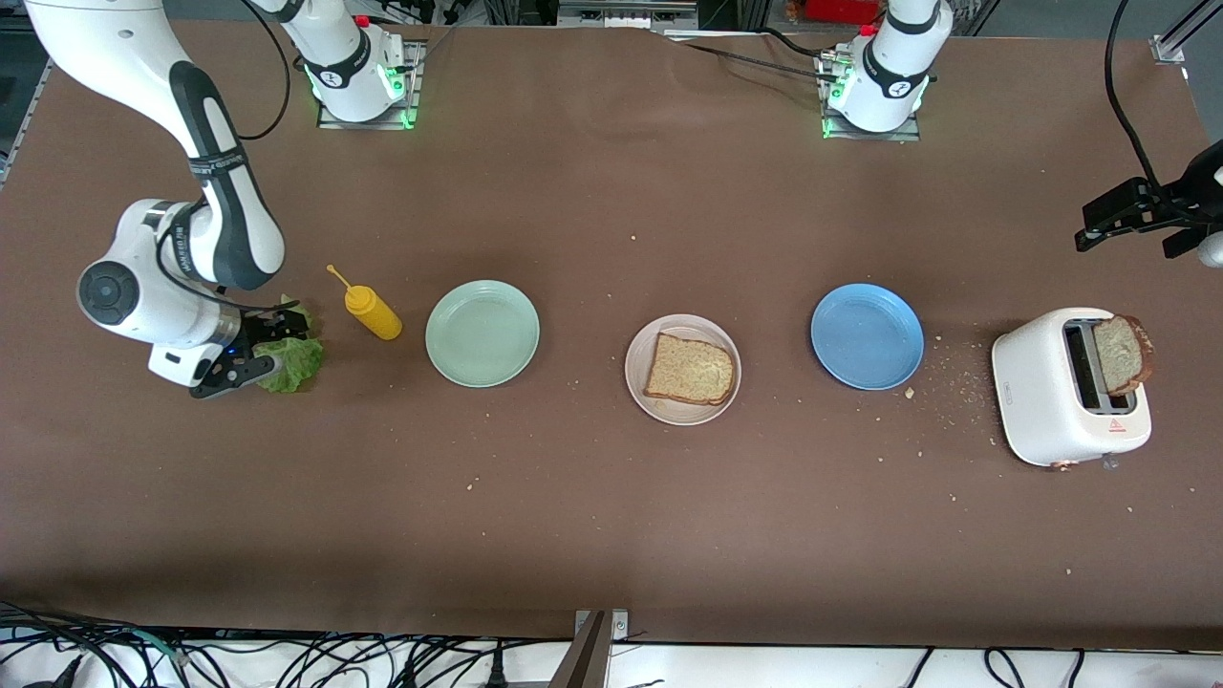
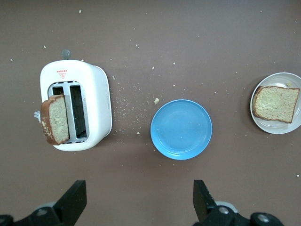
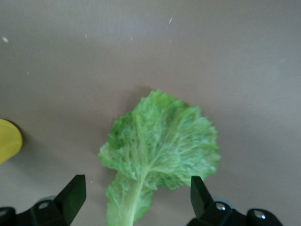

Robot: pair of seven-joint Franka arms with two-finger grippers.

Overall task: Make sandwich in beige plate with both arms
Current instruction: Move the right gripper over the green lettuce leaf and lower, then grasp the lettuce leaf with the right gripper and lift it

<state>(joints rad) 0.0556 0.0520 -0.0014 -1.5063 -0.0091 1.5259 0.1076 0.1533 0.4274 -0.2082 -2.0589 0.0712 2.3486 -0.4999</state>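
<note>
Picking up the lettuce leaf (image 3: 160, 146) is the step in hand. The right gripper (image 3: 134, 200) is held just over the leaf with its jaws wide — the stem lies between them, and nothing is held yet. One bread slice (image 1: 690, 369) is already laid on the beige plate (image 1: 642, 346). A second bread slice (image 1: 1122, 354) is stood in the toaster (image 1: 1041, 401). The left gripper (image 2: 136, 202) is kept waiting, jaws wide and empty, over bare table near the toaster. Next, the right jaws need to be lowered and closed on the stem — gently, it seems.
</note>
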